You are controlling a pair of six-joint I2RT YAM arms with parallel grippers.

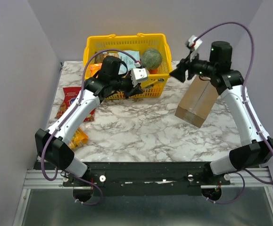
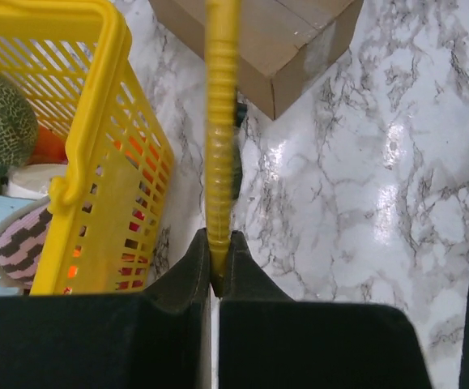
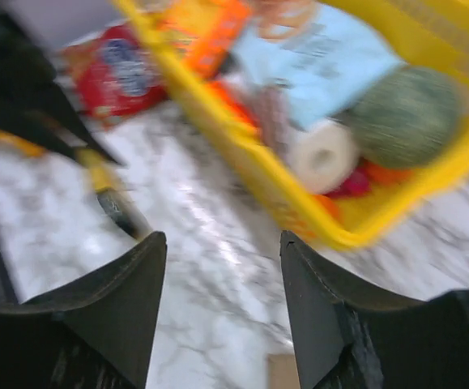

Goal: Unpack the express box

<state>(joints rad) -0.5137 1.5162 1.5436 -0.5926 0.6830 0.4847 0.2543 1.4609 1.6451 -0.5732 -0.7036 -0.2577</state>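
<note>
Top view looks down from behind; low, close wrist views share the yellow basket [image 2: 108, 81]; left one sees the express box [image 2: 275, 40].

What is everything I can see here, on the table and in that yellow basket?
express box: one, brown, right side of table, tilted.
basket: one, yellow, far middle of table.
box cutter: one, yellow, held out in front of the basket.
melon: one, green, in basket.
roll: one, white, in basket beside melon.
packet: one, light blue, in basket.
orange pack: one, orange, in basket; more items lie beneath, too hidden to count.
snack bag: one, red, table's left edge.
pouch: one, orange-yellow, near left, partly under left arm.
table: one, white-grey marble.
left fingers: two, black, shut on box cutter.
right fingers: two, black, open, nothing between them.
</note>
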